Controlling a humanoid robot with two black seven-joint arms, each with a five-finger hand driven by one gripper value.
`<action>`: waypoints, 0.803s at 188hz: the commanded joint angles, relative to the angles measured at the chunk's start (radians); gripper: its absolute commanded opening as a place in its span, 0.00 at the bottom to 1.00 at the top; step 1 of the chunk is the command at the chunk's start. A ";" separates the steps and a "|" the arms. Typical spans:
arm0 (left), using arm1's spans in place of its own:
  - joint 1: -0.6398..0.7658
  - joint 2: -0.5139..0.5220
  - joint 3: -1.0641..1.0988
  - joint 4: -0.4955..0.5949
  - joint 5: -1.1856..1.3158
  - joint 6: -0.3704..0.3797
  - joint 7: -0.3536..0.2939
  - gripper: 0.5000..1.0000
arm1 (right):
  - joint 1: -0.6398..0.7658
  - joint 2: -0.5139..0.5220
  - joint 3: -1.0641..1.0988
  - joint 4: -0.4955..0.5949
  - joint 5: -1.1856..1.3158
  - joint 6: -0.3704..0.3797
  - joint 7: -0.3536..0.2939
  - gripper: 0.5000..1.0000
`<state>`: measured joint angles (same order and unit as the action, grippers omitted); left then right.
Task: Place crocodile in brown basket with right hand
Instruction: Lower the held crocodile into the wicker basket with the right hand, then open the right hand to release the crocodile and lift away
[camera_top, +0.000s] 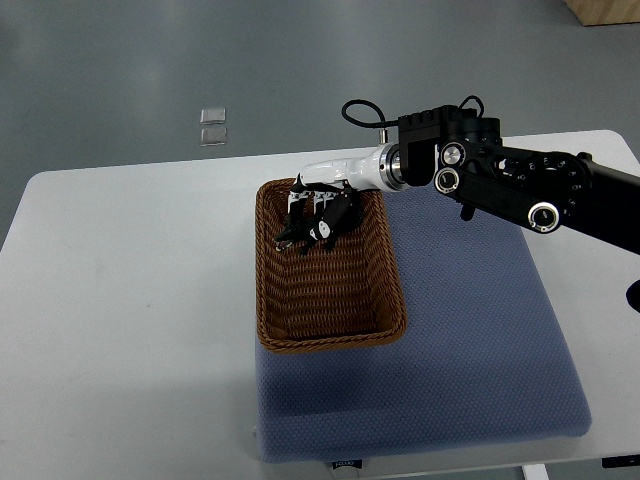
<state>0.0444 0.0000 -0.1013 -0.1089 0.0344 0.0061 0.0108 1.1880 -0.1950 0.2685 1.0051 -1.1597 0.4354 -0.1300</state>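
My right arm comes in from the right edge and reaches over the far end of the brown wicker basket (330, 335). My right hand (315, 220) hangs low inside the basket's far left corner, palm down. No crocodile shows anywhere on the table or on the bare basket floor. Dark shapes under the hand may be the crocodile or parts of the hand, and I cannot tell which. The left arm is out of the picture.
The basket stands on the left part of a blue-grey mat (480, 330) that covers the right half of the white table (130, 300). Two small clear packets (213, 125) lie on the grey floor beyond the table.
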 joint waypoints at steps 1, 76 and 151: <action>0.000 0.000 0.000 0.000 -0.001 0.000 0.000 1.00 | -0.021 0.022 -0.002 -0.022 -0.023 -0.009 0.003 0.00; 0.000 0.000 0.002 0.000 0.001 0.000 0.000 1.00 | -0.114 0.058 -0.002 -0.074 -0.080 -0.035 0.013 0.06; 0.000 0.000 0.002 0.002 0.001 0.000 0.000 1.00 | -0.117 0.051 0.018 -0.076 -0.075 -0.040 0.015 0.86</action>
<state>0.0445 0.0000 -0.0995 -0.1086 0.0352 0.0058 0.0107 1.0651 -0.1395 0.2764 0.9295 -1.2381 0.3936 -0.1152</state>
